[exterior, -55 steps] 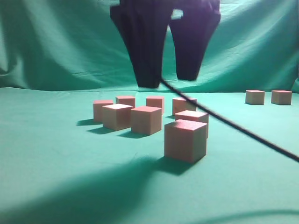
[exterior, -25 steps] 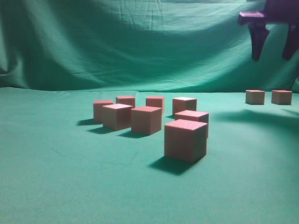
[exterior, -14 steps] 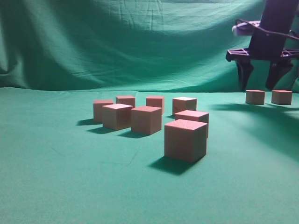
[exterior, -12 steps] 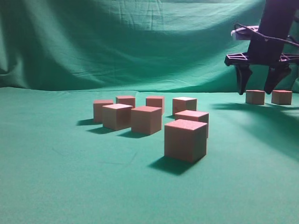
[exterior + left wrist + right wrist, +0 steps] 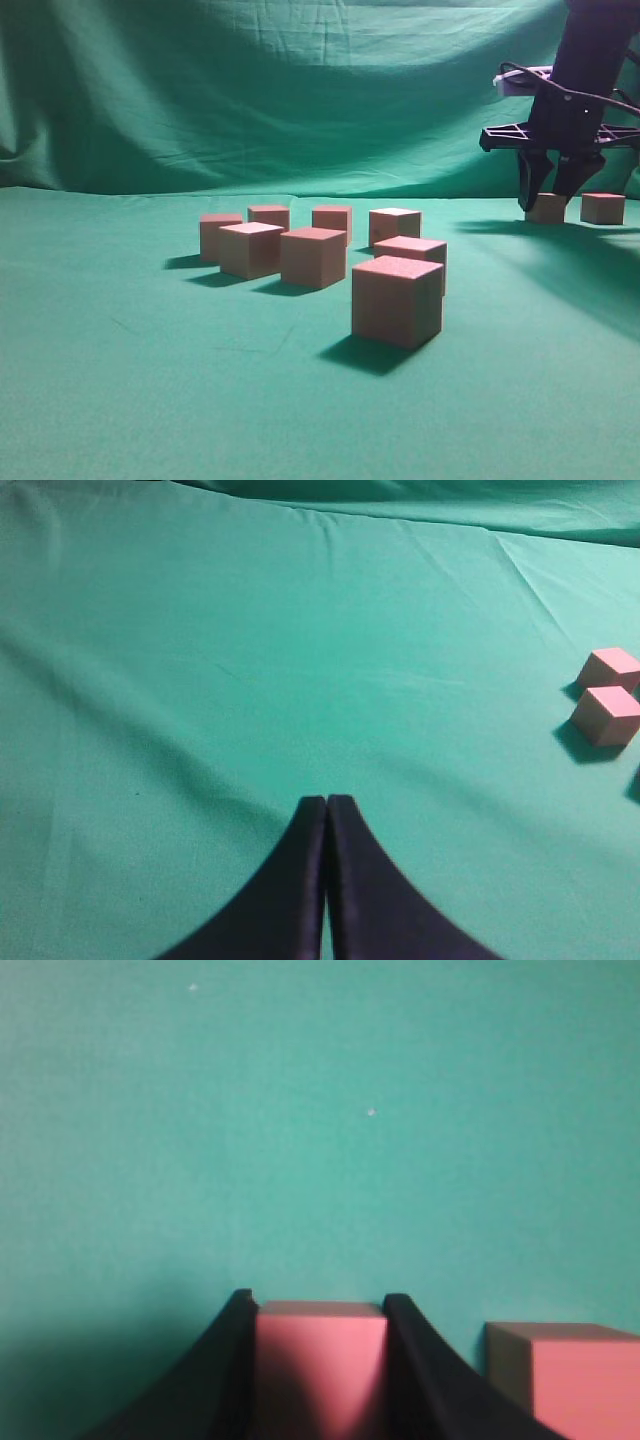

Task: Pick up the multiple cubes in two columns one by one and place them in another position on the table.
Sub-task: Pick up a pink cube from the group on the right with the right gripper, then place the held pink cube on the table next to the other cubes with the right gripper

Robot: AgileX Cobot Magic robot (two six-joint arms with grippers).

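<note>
While eight cubes [image 5: 397, 299] sit clustered mid-desk [image 5: 120, 400], the right end effector [image 5: 549, 195] stands over the far-right pair — its fingers touching both sides of the left cube [image 5: 320, 1370], which rests on the desk just beside its neighbour [image 5: 580, 1380]. The left end effector [image 5: 327, 802] is clenched and empty above bare cloth, well left of two cubes [image 5: 606, 715].

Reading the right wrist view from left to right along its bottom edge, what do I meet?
Left finger of the right claw → the cube standing between the fingers → right finger → a second cube at the right edge.
</note>
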